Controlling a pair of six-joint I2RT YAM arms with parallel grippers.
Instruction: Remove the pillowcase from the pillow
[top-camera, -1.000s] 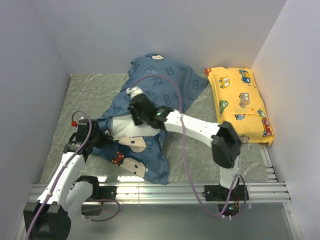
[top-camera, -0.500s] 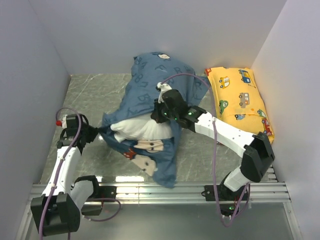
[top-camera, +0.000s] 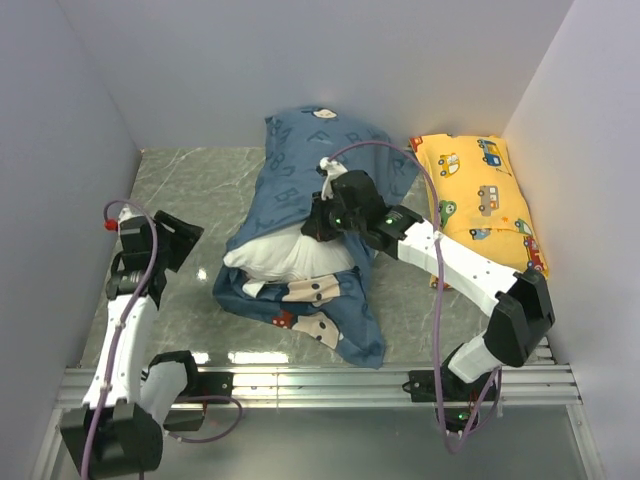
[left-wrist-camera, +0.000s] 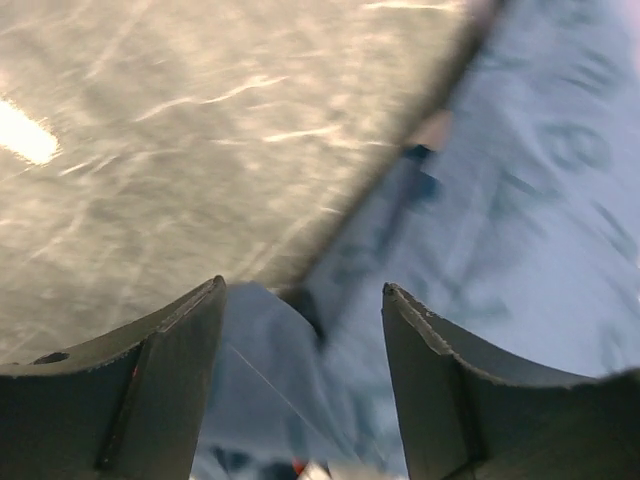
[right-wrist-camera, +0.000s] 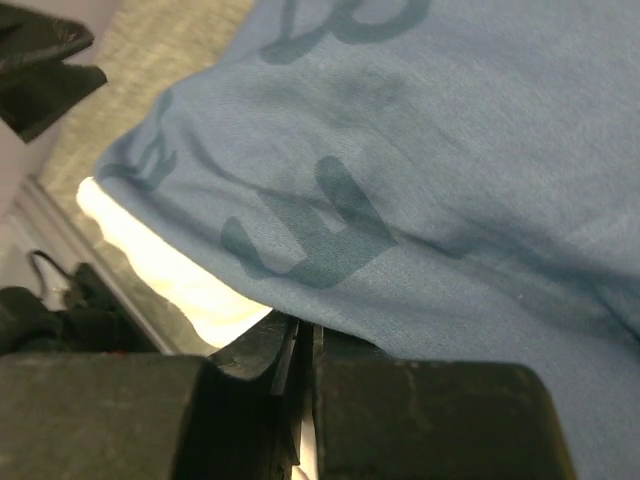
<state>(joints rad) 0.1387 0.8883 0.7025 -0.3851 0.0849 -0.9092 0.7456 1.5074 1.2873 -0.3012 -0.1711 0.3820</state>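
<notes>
The dusty-blue pillowcase (top-camera: 320, 160) lies crumpled mid-table, running from the back wall to the front edge. The white pillow (top-camera: 285, 257) bulges out of its left front opening. My right gripper (top-camera: 314, 222) rests on top of the bundle. In the right wrist view that gripper (right-wrist-camera: 305, 330) is shut, with the pillowcase (right-wrist-camera: 440, 170) pinched at the jaw tips and the pillow (right-wrist-camera: 170, 265) showing white under the hem. My left gripper (top-camera: 181, 236) hangs open to the left of the bundle, apart from it. Blurred blue pillowcase (left-wrist-camera: 520, 200) shows beyond the empty left gripper (left-wrist-camera: 303, 295).
A yellow car-print pillow (top-camera: 480, 205) lies along the right wall. Pale walls close in the left, back and right sides. A metal rail (top-camera: 320, 382) runs along the near edge by the arm bases. Grey marbled tabletop (top-camera: 185, 180) shows at the left.
My left gripper opened, let go of the pillowcase edge and drew back to the left. The right arm dragged the bundle backward and to the right, still shut on the fabric.
</notes>
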